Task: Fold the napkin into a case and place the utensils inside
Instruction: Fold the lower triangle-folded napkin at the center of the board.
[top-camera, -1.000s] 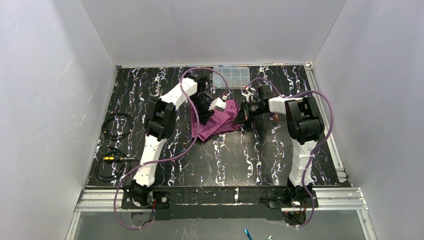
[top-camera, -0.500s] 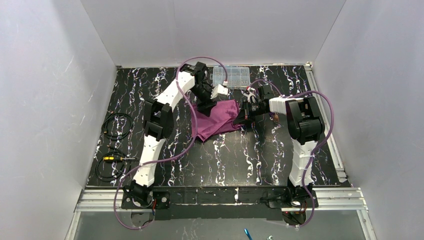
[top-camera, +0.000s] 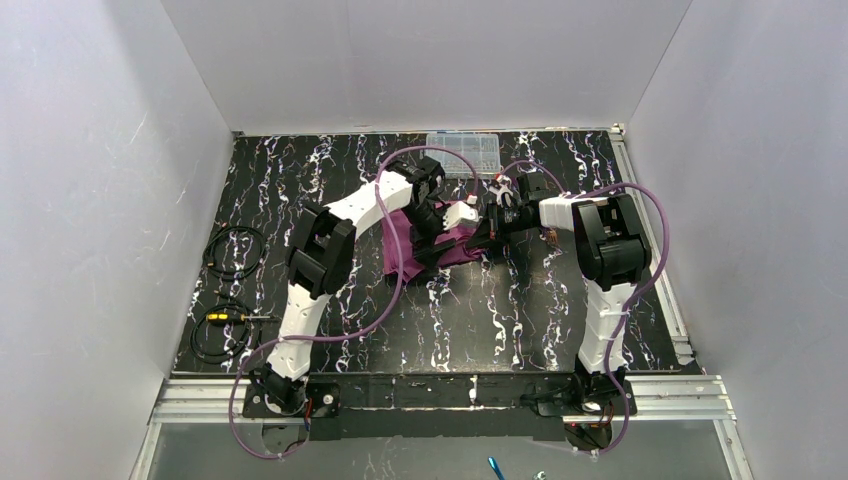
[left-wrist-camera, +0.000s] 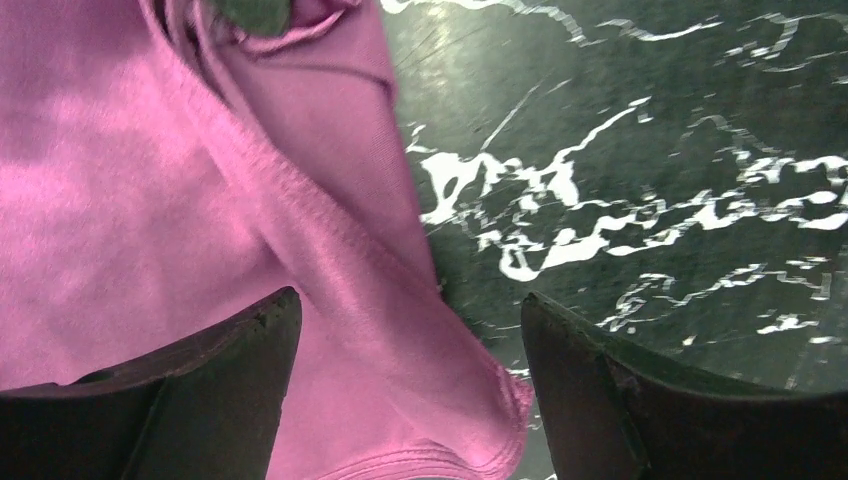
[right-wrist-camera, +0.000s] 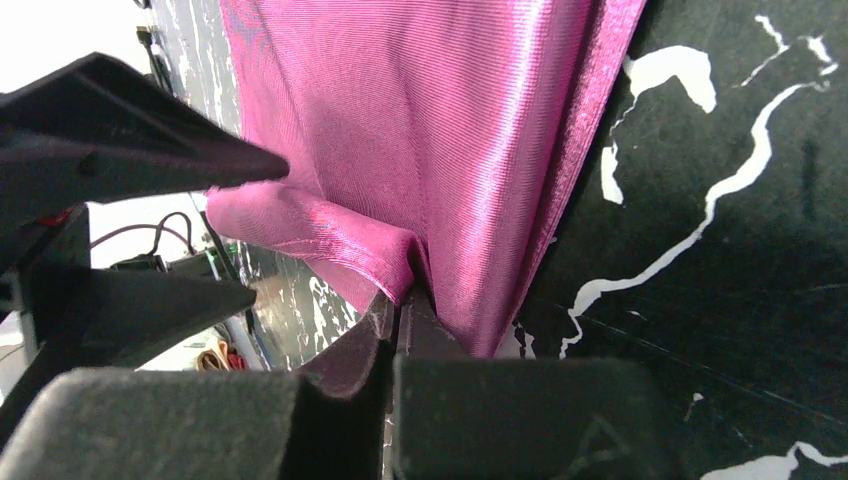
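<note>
Compartment box (top-camera: 462, 152), contents indiscernible, beyond napkin (left-wrist-camera: 120, 180) on worktop (top-camera: 500, 310).
Right end effector (right-wrist-camera: 398, 318) pinches napkin edge; left end effector (left-wrist-camera: 408, 310) spread over its hem.

The napkin (top-camera: 458, 248) lies mid-table (top-camera: 500, 320), with the box (top-camera: 465, 150) at its 12 o'clock (by the far edge). The left gripper (left-wrist-camera: 410, 380) is above the napkin's edge. The right gripper (right-wrist-camera: 400, 310) pinches it at 3 o'clock. Cables (top-camera: 235, 250) lie at 9 o'clock, on the table.
</note>
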